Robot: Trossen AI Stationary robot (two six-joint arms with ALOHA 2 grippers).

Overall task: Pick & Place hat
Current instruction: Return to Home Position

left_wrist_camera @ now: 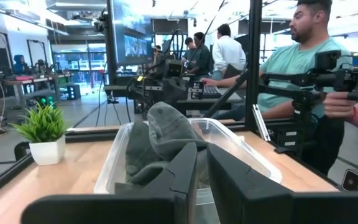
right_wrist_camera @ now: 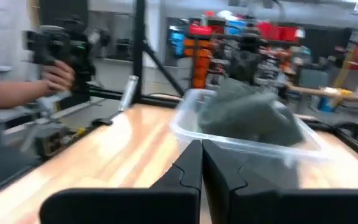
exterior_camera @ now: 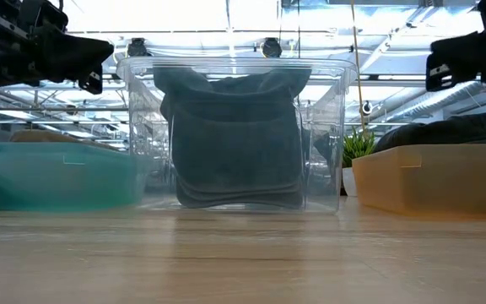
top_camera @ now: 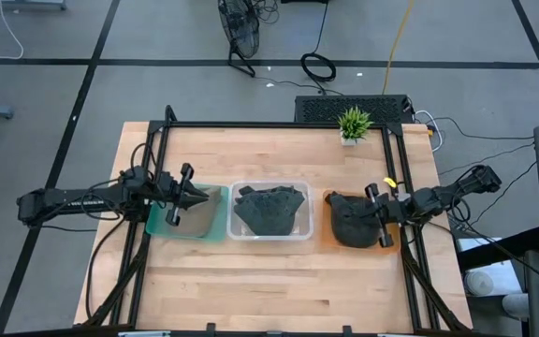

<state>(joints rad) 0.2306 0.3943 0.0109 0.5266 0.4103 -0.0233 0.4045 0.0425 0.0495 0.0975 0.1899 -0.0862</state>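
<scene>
Three bins sit in a row across a wooden table, seen from above. The transparent bin at the centre holds the gray cap, crumpled and standing as high as the rim in the low view. The orange bin, at the clear bin's 3 o'clock, carries the black cap, which fills most of it. The green bin is at 9 o'clock.

The left gripper hangs above the green bin with its tip pointing toward 3 o'clock. Its two fingers are drawn in to a thin slit and grip nothing. The right gripper is raised over the orange bin and points toward 9 o'clock. Its fingers are pressed together and also empty (its wrist camera looks past them at the clear bin and the gray cap). In the low view both grippers are well above the green and orange bins' rims.

A small potted plant stands at the table's far edge, at about 1 o'clock from the centre bin. Beyond the table, a person in a teal shirt is beside someone holding a dark handheld rig, with other people farther back.
</scene>
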